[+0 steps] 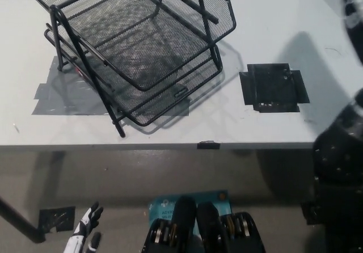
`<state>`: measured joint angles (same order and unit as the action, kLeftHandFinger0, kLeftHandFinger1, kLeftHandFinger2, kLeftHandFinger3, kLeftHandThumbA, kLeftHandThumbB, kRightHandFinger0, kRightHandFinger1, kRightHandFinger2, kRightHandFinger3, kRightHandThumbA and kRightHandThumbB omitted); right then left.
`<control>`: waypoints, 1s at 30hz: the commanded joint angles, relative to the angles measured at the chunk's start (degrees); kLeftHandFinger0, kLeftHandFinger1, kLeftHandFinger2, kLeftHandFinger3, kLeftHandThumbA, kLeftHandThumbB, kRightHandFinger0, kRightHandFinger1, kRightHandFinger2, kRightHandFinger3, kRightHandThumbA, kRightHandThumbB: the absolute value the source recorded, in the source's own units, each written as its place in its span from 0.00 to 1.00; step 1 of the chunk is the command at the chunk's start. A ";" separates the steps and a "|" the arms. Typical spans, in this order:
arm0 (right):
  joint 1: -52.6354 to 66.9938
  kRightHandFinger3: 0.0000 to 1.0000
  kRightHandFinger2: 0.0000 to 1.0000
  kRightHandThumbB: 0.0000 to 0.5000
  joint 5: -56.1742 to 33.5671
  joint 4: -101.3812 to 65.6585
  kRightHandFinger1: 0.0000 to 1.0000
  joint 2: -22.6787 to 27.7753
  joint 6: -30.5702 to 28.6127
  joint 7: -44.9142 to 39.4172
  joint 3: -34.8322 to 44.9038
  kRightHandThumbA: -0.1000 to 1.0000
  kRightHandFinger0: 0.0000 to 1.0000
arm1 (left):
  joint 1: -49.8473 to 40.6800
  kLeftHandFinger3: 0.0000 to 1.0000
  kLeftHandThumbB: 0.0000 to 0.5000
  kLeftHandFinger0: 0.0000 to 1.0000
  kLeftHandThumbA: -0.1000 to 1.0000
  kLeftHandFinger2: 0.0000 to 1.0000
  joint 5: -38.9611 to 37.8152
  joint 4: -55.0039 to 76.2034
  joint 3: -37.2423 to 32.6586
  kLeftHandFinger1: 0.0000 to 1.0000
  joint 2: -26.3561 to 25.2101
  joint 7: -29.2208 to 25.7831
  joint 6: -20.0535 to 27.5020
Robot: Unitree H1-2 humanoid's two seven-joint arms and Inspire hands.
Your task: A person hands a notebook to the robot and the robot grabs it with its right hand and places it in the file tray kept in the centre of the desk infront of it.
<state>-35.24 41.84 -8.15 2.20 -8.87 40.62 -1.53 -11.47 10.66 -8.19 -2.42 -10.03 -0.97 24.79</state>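
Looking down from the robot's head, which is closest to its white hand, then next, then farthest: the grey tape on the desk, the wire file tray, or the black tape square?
From the white left hand, low at the left:
1. Grey tape, on the desk's left part.
2. File tray, partly over that tape, reaching further back.
3. Black tape square, out to the right.

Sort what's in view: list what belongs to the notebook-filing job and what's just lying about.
Belongs to the job:
black mesh file tray, empty
right arm, hand not visible
desk

Just there:
black tape square
grey tape patch
left hand, resting low below the desk edge

No notebook in view.
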 commanded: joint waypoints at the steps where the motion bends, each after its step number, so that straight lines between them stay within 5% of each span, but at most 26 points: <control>1: -3.94 0.00 0.00 0.00 5.87 1.60 0.00 0.41 -4.86 -1.14 -4.91 0.82 0.00 | -0.39 1.00 0.72 1.00 0.96 1.00 -0.39 1.73 0.08 1.00 -0.62 -0.31 2.13; 4: -5.99 0.02 0.00 0.00 9.63 6.19 0.00 1.81 -6.36 0.97 -7.90 0.75 0.00 | -0.46 1.00 0.72 1.00 0.98 1.00 0.46 1.74 0.08 1.00 -0.67 -0.23 2.11; 7: -8.01 0.00 0.00 0.00 12.42 10.42 0.00 2.36 -5.62 1.24 -10.65 0.83 0.00 | -0.30 1.00 0.72 1.00 0.98 1.00 0.59 1.88 0.14 1.00 -0.66 -0.11 2.06; 8: -8.52 0.27 0.00 0.00 13.03 11.39 0.00 2.71 -5.76 0.96 -11.49 0.85 0.00 | -0.24 1.00 0.72 1.00 0.98 1.00 0.74 1.86 0.15 1.00 -0.66 -0.13 2.01; 9: -9.25 0.38 0.01 0.00 13.64 12.78 0.00 3.15 -6.09 0.59 -12.63 0.87 0.00 | -0.15 1.00 0.72 1.00 0.98 1.00 0.89 1.80 0.17 1.00 -0.70 -0.17 2.00; 12: -10.53 0.41 0.00 0.00 14.35 15.34 0.00 3.78 -6.46 1.06 -14.20 0.87 0.00 | -0.05 1.00 0.72 1.00 0.99 1.00 0.84 1.80 0.20 1.00 -0.76 -0.10 1.98; 13: -11.40 0.49 0.00 0.00 15.46 17.10 0.00 4.36 -6.19 1.17 -15.31 0.91 0.00 | -0.12 1.00 0.72 1.00 0.99 1.00 0.80 2.03 0.21 1.00 -0.75 -0.03 1.82; 15: -12.50 0.42 0.00 0.00 17.10 19.49 0.00 5.07 -6.06 2.06 -16.52 0.90 0.00 | -0.20 1.00 0.72 1.00 0.99 1.00 0.84 2.12 0.19 1.00 -0.76 0.01 1.82; 16: -13.29 0.16 0.00 0.00 18.57 21.47 0.00 5.57 -5.45 3.14 -17.42 0.91 0.00 | -0.24 1.00 0.71 1.00 0.99 1.00 1.07 2.08 0.12 1.00 -0.82 -0.10 1.97; 18: -14.26 0.00 0.02 0.00 19.62 24.58 0.00 6.20 -4.88 4.34 -18.33 0.96 0.00 | -0.15 1.00 0.69 1.00 1.00 1.00 1.46 1.95 0.09 1.00 -1.01 -0.25 2.13; 21: -14.61 0.01 0.06 0.00 19.88 26.65 0.00 6.86 -4.65 5.01 -18.84 1.00 0.00 | -0.08 1.00 0.69 1.00 1.00 1.00 1.19 1.78 0.02 1.00 -1.09 -0.07 2.14; 30: -15.30 0.35 0.25 0.00 20.96 32.31 0.00 8.38 -6.46 9.39 -20.51 0.95 0.00 | 0.02 1.00 0.70 1.00 1.00 1.00 1.02 1.74 -0.18 1.00 -1.27 0.08 2.14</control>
<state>-45.17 60.97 24.26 9.63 -13.03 43.03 -21.52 -11.17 11.53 -7.92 -2.46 -10.24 -0.94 24.81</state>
